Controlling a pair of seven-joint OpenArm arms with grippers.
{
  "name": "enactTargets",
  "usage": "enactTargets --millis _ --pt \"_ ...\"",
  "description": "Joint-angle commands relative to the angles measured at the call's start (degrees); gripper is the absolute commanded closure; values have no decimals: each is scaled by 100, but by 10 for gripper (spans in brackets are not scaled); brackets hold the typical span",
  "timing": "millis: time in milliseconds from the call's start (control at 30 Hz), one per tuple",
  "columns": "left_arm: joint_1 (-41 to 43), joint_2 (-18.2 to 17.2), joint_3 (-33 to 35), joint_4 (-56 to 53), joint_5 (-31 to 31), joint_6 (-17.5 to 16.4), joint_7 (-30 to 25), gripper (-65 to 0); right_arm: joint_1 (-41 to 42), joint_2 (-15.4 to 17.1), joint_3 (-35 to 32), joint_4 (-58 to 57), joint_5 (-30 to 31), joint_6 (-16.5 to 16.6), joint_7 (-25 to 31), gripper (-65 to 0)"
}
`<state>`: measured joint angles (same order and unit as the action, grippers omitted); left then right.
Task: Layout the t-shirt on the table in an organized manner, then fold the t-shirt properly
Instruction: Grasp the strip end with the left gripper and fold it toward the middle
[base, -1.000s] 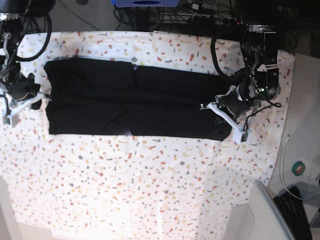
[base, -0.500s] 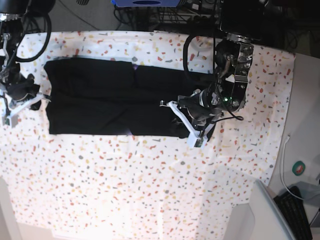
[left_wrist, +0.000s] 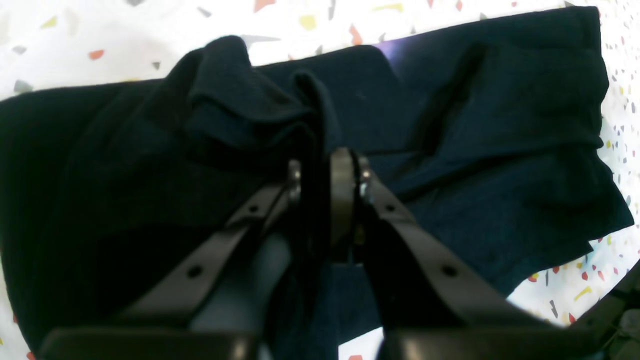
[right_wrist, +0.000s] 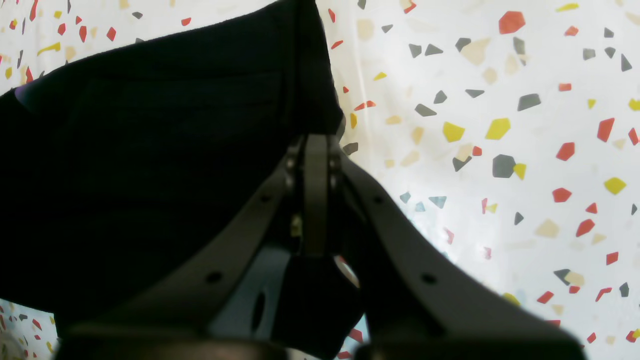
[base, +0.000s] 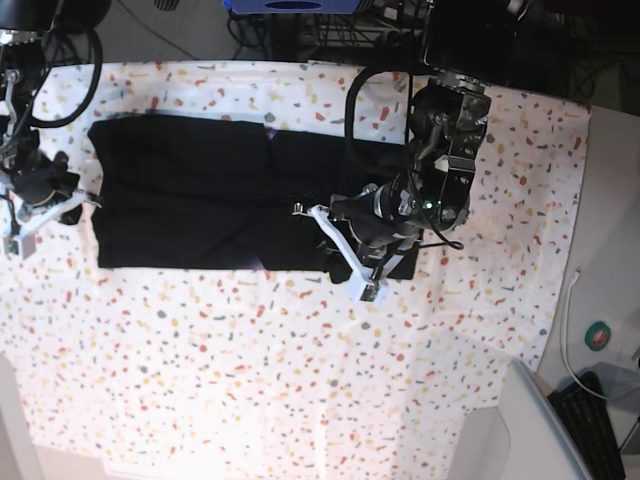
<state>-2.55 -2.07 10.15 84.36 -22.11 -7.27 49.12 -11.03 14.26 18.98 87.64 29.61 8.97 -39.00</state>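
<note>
Folding the t-shirt (base: 190, 195) on the table (base: 300, 380)
Left gripper (left_wrist: 322, 172) pinching a bunched hem; right gripper (right_wrist: 316, 160) pressed together at the shirt's edge

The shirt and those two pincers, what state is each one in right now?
t-shirt: folded into a long black band on the table, one end lifted and bunched.
left pincer: shut on the t-shirt, carrying the lifted end above the rest of the cloth.
right pincer: shut, at the edge of the shirt's other end; whether it pinches cloth is unclear.
</note>
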Motion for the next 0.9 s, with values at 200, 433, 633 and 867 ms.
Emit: enactTargets --millis 200,433,633,867 --pt "-101 35 44 96 -62 -16 -90 0 61 90 31 67 50 30 98 0" --pt "-101 44 44 96 -62 -16 -90 0 61 90 31 67 50 30 98 0" --pt "-101 141 44 87 -70 -16 -90 0 61 90 31 67 50 30 98 0" --pt "-101 185 53 -80 -70 -16 -82 0 61 90 40 67 50 30 98 0"
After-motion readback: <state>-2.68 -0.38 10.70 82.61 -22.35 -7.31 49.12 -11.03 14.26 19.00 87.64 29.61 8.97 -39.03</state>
